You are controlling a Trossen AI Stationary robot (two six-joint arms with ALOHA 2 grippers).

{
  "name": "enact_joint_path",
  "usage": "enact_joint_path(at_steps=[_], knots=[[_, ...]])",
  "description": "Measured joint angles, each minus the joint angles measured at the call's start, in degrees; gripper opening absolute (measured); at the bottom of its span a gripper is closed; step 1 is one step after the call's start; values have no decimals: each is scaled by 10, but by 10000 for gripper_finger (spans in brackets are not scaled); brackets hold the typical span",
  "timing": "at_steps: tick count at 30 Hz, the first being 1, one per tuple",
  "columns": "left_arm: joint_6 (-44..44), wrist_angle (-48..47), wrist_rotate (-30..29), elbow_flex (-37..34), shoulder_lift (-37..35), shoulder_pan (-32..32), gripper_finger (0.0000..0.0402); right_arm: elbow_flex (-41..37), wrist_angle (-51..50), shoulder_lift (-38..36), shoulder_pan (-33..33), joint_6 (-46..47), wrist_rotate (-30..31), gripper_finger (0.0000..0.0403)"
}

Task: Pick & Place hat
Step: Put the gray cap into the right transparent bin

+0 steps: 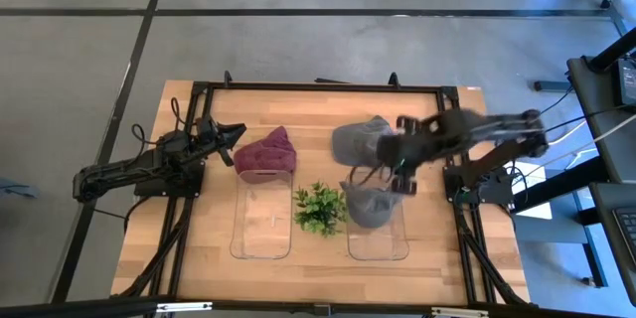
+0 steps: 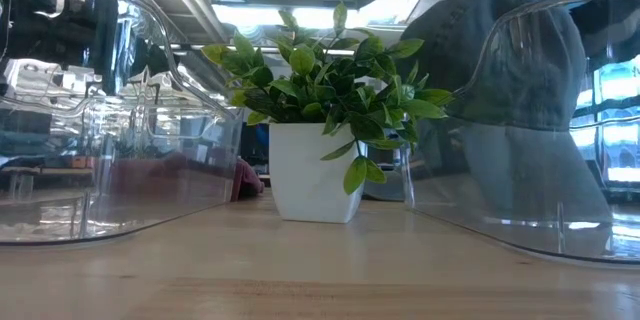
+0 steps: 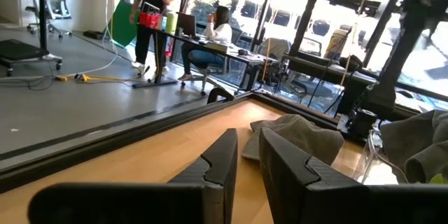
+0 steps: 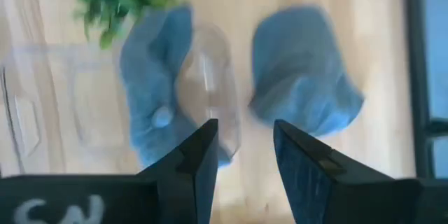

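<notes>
A grey hat (image 1: 356, 139) lies on the table at the far right. A second grey hat (image 1: 370, 205) sits in the right clear container (image 1: 378, 243); it also shows in the low view (image 2: 500, 70). A maroon hat (image 1: 266, 152) lies at the far end of the left clear container (image 1: 263, 229). My right gripper (image 1: 390, 159) hovers above the two grey hats, open and empty; its wrist view shows the hat in the container (image 4: 150, 91) and the hat on the table (image 4: 301, 77) past its fingers (image 4: 241, 147). My left gripper (image 1: 234, 137) waits left of the maroon hat, its fingers (image 3: 248, 157) a little apart.
A small green plant in a white pot (image 1: 318, 207) stands between the two containers; it also shows in the low view (image 2: 330, 90). A black frame (image 1: 318, 86) runs along the table's edges. People stand and sit in the room beyond the table (image 3: 154, 14).
</notes>
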Motion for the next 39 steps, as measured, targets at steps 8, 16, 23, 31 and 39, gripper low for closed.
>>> enact_joint_path(at_steps=[8,16,23,31,39], knots=[[27,0,0,0,0,0,56,-90,162,-64,-159,-152,-97,138],[27,5,-63,0,0,0,56,-222,328,-59,-315,-84,-137,138],[28,5,-64,0,0,0,56,-295,348,-60,-379,-10,-112,138],[27,5,-65,0,0,0,56,-390,300,-60,-422,99,-131,175],[15,5,-65,0,0,0,56,-496,294,-75,-433,195,-125,244]])
